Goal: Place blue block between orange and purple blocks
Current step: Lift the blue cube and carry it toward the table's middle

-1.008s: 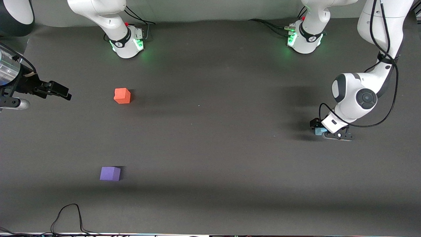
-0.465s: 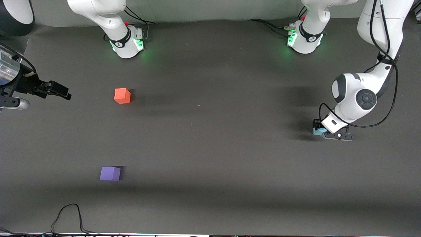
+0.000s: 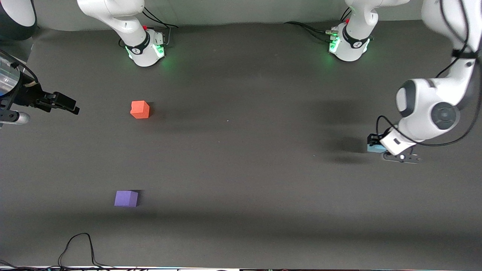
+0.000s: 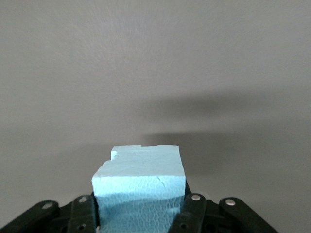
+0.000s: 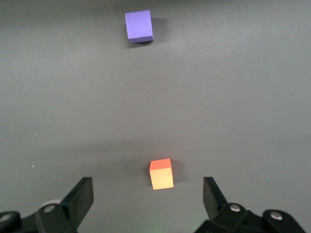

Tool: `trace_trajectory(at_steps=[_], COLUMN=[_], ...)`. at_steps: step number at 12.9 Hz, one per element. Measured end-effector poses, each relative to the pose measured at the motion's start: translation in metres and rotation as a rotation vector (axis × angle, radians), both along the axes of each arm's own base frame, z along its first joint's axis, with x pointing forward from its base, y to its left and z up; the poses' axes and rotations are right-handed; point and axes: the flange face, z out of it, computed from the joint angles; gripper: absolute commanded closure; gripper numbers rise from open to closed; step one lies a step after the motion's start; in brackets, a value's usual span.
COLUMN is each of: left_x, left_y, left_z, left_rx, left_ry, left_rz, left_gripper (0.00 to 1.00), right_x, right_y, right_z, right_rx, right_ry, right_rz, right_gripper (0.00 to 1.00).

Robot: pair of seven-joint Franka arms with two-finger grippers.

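1. Front view: the left gripper (image 3: 377, 149) hangs over the table (image 3: 241, 158) at the left arm's end, its jaws pinching the blue block (image 3: 373, 148). Only a sliver of the block shows beside the white wrist, and a soft shadow lies on the table just beside it. The orange block (image 3: 140, 109) rests on the table toward the right arm's end, and the purple block (image 3: 126, 198) sits nearer the front camera than the orange one, well apart from it. Both lie well apart from the blue block. The right gripper (image 3: 69, 106) waits over the table's edge at the right arm's end, at about the orange block's level, clear of both blocks. A black cable (image 3: 79, 246) loops on the table's near edge.

2. Left wrist view: the blue block (image 4: 140, 187) fills the space between the black fingers (image 4: 192, 213), which press against its two sides. One upper corner of the block is chipped. Bare grey table (image 4: 155, 73) lies beneath, crossed by a dark shadow.

3. Right wrist view: the right gripper (image 5: 148, 198) has its jaws spread wide and holds nothing. The orange block (image 5: 161, 174) appears between the fingers (image 5: 80, 196), on the table below them. The purple block (image 5: 139, 25) lies well apart from it.
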Motion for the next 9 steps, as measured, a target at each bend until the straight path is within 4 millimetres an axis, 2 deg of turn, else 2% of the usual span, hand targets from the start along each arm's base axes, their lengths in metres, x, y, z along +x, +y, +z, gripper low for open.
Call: trace_trajectory(at_steps=[1,2,3,4,6,9], left_x=[0.007,0.012,0.015,0.015,0.004,-0.024], left_y=[-0.015,-0.04,-0.073,-0.116,-0.217,-0.366], left_z=[0.037,0.069,0.093,0.108,0.118,0.106], left_rx=[0.003,0.007,0.012,0.016,0.015,-0.001], left_ry=[0.015,0.017,0.009,-0.008,-0.041,-0.078], left_rz=[0.004,0.015,0.035,0.063,0.124,0.223], left_gripper=[0.58,0.58,0.58,0.57,0.57,0.57], right_x=[0.0,0.001,0.001,0.002,0.002,0.002], right_y=[0.0,0.0,-0.001,-0.001,-0.001,-0.002], right_z=[0.0,0.001,0.001,0.001,0.001,0.0], right_rx=[-0.001,-0.001,-0.001,-0.002,-0.002,-0.002], right_ry=[-0.002,-0.007,-0.013,-0.015,-0.016,-0.015], right_rz=[0.0,-0.001,-0.001,-0.002,-0.003,-0.004], right_gripper=[0.0,0.0,0.0,0.0,0.0,0.0])
